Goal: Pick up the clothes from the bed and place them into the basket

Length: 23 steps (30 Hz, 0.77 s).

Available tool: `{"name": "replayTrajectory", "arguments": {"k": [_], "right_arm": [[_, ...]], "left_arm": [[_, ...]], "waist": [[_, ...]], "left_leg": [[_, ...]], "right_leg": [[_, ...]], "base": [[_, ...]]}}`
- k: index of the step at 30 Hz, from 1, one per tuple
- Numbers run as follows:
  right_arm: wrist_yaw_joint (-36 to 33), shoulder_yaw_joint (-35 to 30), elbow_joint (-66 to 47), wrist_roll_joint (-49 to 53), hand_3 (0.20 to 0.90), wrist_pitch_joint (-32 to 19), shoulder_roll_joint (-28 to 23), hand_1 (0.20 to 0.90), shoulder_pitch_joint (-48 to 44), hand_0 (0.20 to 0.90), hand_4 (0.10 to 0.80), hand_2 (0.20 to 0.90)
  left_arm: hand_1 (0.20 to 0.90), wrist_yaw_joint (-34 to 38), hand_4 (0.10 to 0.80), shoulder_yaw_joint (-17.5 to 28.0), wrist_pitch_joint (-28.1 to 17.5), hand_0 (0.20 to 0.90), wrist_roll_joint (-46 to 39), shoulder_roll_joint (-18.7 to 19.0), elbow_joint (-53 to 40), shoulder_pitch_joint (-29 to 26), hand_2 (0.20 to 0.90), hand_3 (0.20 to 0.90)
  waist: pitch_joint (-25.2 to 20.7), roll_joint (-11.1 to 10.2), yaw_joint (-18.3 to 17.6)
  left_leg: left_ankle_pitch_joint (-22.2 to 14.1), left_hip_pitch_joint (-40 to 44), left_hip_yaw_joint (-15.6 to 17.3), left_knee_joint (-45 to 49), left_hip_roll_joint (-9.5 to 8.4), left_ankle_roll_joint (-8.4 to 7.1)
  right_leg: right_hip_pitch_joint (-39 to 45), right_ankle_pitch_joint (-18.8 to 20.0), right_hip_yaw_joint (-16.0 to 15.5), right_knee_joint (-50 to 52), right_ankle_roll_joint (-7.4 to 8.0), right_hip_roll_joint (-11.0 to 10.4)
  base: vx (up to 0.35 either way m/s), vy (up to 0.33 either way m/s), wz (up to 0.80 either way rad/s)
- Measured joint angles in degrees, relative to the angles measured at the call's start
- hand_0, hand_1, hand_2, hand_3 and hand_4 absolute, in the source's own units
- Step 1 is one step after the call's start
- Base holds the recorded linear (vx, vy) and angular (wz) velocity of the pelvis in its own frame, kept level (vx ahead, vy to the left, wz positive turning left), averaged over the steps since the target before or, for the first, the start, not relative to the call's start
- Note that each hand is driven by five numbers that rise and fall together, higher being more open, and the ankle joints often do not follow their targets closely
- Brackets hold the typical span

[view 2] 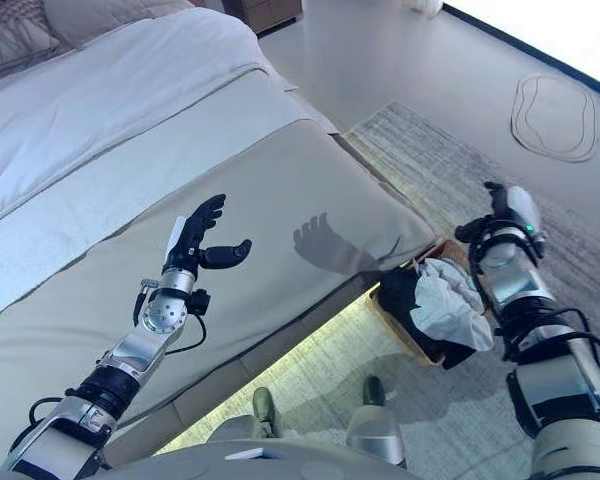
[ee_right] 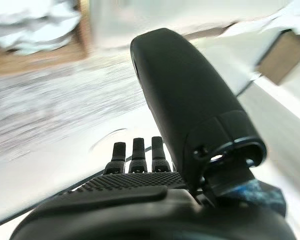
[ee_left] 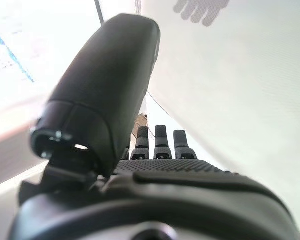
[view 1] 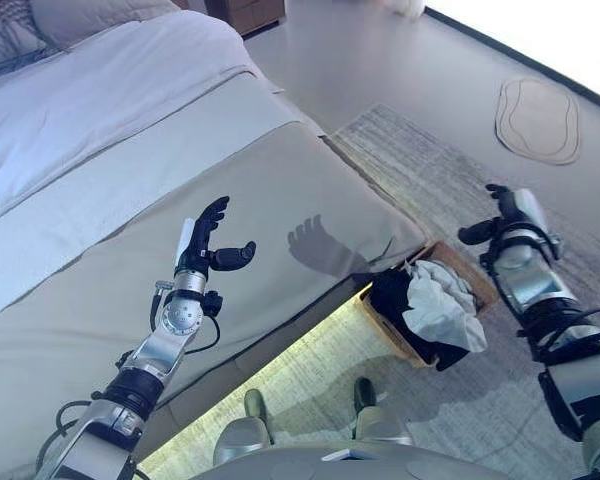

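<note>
- The left hand point(view 1: 205, 240) hovers above the bed point(view 1: 100, 260), over its grey cover near the foot corner, fingers straight and thumb spread, holding nothing.
- Its wrist view shows bare cover to the right of the fingers, with the hand's own shadow on it.
- The right hand point(view 2: 505, 215) hangs over the rug point(view 1: 450, 180), well clear of the bed, beyond the basket point(view 1: 392, 335). It too is released and empty; its wrist view shows straight fingers and nothing held.
- The basket sits on the rug, just beside the bed's foot corner and below the side edge, between the two arms.
- The clothes point(view 1: 435, 300) are in the basket: a dark garment with a crumpled white one heaped on top and spilling toward the rim.
- No garment shows on the visible part of the bed; cover and white sheet look bare, so the task seems finished or close to it.
- Judged from their folds, the clothes are light, soft and limp. They would sag, drape and slip if pinched at one thin edge.
- Should any piece need moving, the best hold would be a bunched handful at the middle of the heap, fingers and thumb closing around a thick fold.
- A trailing sleeve could catch on the basket rim.
</note>
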Motion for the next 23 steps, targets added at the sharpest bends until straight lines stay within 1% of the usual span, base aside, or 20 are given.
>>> {"name": "replayTrajectory", "arguments": {"k": [4, 6, 8, 9, 11, 14, 15, 18, 21, 23], "right_arm": [[-3.6, 0.0, -5.7, 0.1, 0.900, -0.5, 4.8, 0.900, 4.9, 0.900, 0.800, 0.900], [-4.9, 0.0, -6.6, 0.0, 0.900, -1.4, 7.6, 0.900, 7.2, 0.900, 0.800, 0.900], [-6.0, 0.4, -7.3, -1.8, 0.900, -2.6, 9.7, 0.900, 10.4, 0.900, 0.800, 0.900], [-6.6, 0.9, -7.6, -3.5, 0.900, -3.6, 10.6, 0.900, 12.3, 0.900, 0.800, 0.900], [-7.6, 2.0, -8.4, -6.3, 0.900, -4.5, 11.4, 0.900, 14.7, 0.900, 0.800, 0.900], [-8.4, 3.0, -8.7, -10.0, 0.900, -6.3, 12.3, 0.900, 17.5, 0.900, 0.800, 0.900], [-8.8, 3.0, -9.4, -11.0, 0.900, -6.5, 12.4, 0.900, 18.7, 0.900, 0.800, 0.900], [-9.7, 3.4, -11.2, -13.9, 0.900, -7.8, 12.6, 0.900, 22.2, 0.900, 0.800, 0.900], [-9.9, 5.4, -11.0, -15.3, 0.900, -8.6, 12.7, 0.900, 24.6, 0.900, 0.800, 0.900], [-9.9, 6.3, -10.8, -16.4, 0.900, -9.2, 12.8, 0.900, 25.3, 0.900, 0.800, 0.900]], "left_arm": [[0.900, -0.5, 0.800, 0.4, 0.0, 0.900, 1.1, -0.2, 0.0, 4.4, 0.900, 0.900], [0.900, -1.0, 0.800, 0.5, 0.0, 0.900, 1.2, -0.5, 1.3, 6.3, 0.900, 0.900], [0.900, -1.2, 0.800, 0.5, 0.0, 0.900, 1.8, -1.1, 2.9, 7.8, 0.900, 0.900], [0.900, -1.5, 0.800, 0.5, 0.0, 0.900, 2.3, -1.4, 3.8, 8.6, 0.900, 0.900], [0.900, -1.7, 0.800, 0.7, -0.1, 0.900, 3.1, -1.6, 4.7, 10.0, 0.900, 0.900], [0.900, -2.5, 0.800, 0.9, -0.2, 0.900, 3.6, -1.8, 6.9, 12.0, 0.900, 0.900], [0.900, -2.7, 0.800, 1.1, -0.3, 0.900, 4.0, -2.2, 7.2, 12.8, 0.900, 0.900], [0.900, -2.8, 0.800, 1.9, -0.6, 0.900, 4.5, -3.9, 7.7, 14.8, 0.900, 0.900], [0.900, -2.9, 0.800, 1.9, -0.9, 0.900, 4.5, -6.0, 12.1, 14.8, 0.900, 0.900], [0.900, -3.1, 0.800, 1.9, -0.9, 0.900, 4.6, -6.5, 13.5, 15.3, 0.900, 0.900]], "waist": [[-1.3, 0.0, 2.1], [-1.6, 0.0, 2.3], [-2.5, 0.0, 3.5], [-2.7, 0.1, 4.1], [-2.8, 0.1, 5.0], [-3.5, 0.1, 5.2], [-3.8, 0.1, 5.4], [-5.2, 0.1, 6.1], [-7.5, 0.1, 6.5], [-8.3, 0.1, 6.6]], "left_leg": [[0.1, -0.3, -0.9, 0.0, -0.06, -0.02], [0.2, -0.3, -2.0, 0.0, -0.12, -0.07], [0.2, -1.0, -2.8, 0.0, -0.14, -0.07], [0.2, -1.4, -3.4, 0.0, -0.20, -0.13], [0.3, -1.7, -4.0, -0.1, -0.23, -0.15], [0.6, -2.4, -5.3, -0.3, -0.36, 0.02], [0.6, -2.6, -5.6, -0.3, -0.37, 0.03], [0.8, -3.4, -6.4, -0.3, -0.38, 0.18], [0.9, -4.1, -7.1, -0.3, -0.38, 0.31], [0.9, -4.4, -7.5, -0.3, -0.34, 0.37]], "right_leg": [[0.2, 0.0, -0.9, 0.0, -0.01, -0.1], [1.0, 0.0, -2.1, 0.0, -0.01, -0.2], [0.9, -0.1, -2.7, -0.1, -0.02, -0.2], [0.9, -0.1, -3.5, -0.1, -0.02, -0.3], [1.0, -0.1, -4.0, -0.1, -0.02, -0.3], [1.1, -0.1, -5.3, -0.1, -0.01, -0.4], [1.1, -0.3, -5.5, -0.1, -0.23, -0.3], [1.0, -0.3, -6.6, -0.1, -0.25, -0.3], [1.0, -0.7, -7.3, -0.1, -0.19, -0.3], [1.0, -0.9, -7.6, -0.3, -0.42, -0.2]], "base": [[0.033, 0.008, 0.13], [0.023, 0.012, 0.26], [0.025, 0.011, 0.28], [0.037, 0.013, 0.24], [0.034, 0.012, 0.20], [0.027, 0.013, 0.21], [0.017, 0.013, 0.16], [0.017, 0.018, 0.18], [0.016, 0.015, 0.16], [0.015, 0.009, 0.06]]}}
